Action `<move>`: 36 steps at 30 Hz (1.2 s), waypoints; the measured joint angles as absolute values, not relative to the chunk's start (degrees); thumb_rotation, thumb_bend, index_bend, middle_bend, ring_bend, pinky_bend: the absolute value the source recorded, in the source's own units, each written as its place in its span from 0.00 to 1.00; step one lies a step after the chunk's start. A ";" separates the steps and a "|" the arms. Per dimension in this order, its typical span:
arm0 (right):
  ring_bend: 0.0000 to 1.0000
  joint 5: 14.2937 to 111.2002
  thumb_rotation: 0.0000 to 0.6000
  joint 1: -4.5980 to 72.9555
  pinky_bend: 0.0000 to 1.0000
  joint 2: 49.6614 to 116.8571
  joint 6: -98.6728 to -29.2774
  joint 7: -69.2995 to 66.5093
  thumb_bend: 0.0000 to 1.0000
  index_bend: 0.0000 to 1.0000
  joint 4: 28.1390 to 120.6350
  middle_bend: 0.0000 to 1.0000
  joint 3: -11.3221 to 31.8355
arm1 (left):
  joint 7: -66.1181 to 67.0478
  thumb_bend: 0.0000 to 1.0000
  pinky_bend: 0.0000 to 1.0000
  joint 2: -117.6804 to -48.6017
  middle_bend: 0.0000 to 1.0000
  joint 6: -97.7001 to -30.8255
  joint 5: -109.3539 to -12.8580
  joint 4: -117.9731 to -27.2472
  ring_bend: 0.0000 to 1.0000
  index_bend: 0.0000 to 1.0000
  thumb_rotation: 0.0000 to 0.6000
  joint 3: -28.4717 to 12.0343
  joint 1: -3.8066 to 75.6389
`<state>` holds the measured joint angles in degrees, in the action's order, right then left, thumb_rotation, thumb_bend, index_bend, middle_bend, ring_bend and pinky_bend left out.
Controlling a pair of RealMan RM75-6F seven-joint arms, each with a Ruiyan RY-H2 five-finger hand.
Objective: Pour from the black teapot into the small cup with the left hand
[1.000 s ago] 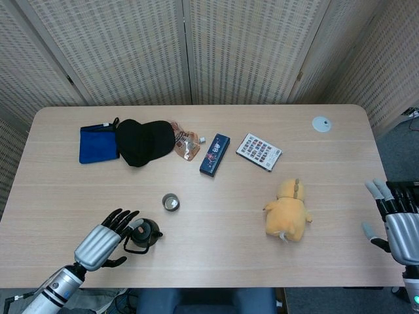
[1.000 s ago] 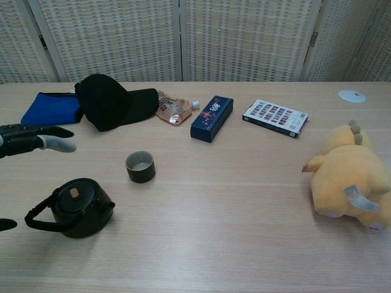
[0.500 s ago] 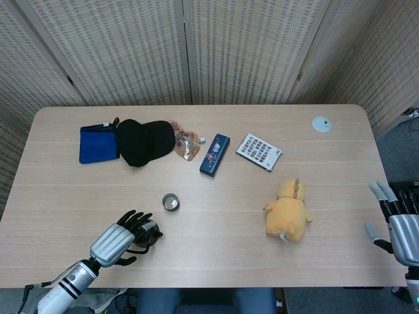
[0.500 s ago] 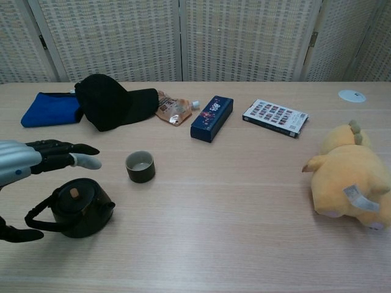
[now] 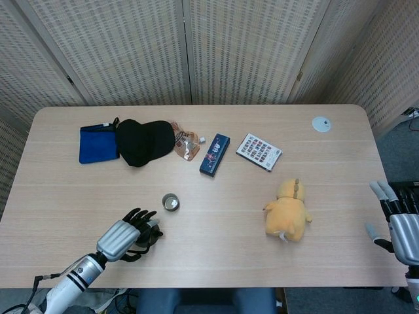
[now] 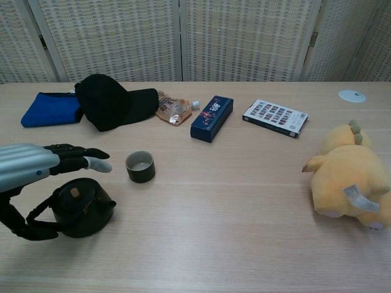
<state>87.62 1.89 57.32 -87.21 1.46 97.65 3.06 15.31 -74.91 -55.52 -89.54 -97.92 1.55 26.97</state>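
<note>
The squat black cast-iron teapot (image 6: 81,209), at lower left just short of the small dark round cup (image 6: 140,166), is straddled but not gripped by the left hand (image 6: 27,174), fingers spread, thumb by the loop handle, presumably for grasping.

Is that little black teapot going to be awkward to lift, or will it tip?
The black teapot looks squat and wide at the base, so it probably sits steady. Its loose lid might slip when tilted. The thin loop handle by the left hand may let it swing if gripped lightly.
</note>
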 measured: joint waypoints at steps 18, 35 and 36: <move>0.00 86.94 1.00 2.71 0.01 57.39 -85.98 0.63 0.29 0.00 96.76 0.04 3.52 | 15.39 0.21 0.00 -76.94 0.00 -52.61 -81.06 -94.99 0.01 0.00 1.00 -2.34 30.92; 0.00 86.54 1.00 2.70 0.01 57.60 -85.82 0.67 0.29 0.00 96.59 0.04 3.47 | 17.57 0.21 0.00 -79.27 0.00 -51.58 -73.58 -88.10 0.01 0.00 1.00 -5.23 34.11; 0.00 86.53 1.00 2.71 0.01 57.60 -85.80 0.74 0.29 0.00 96.64 0.04 3.47 | 17.48 0.21 0.00 -79.36 0.00 -51.59 -73.32 -87.75 0.01 0.00 1.00 -5.36 34.23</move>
<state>86.53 2.71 57.60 -85.80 0.74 96.64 3.47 17.48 -79.36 -51.59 -73.32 -87.75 -5.36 34.23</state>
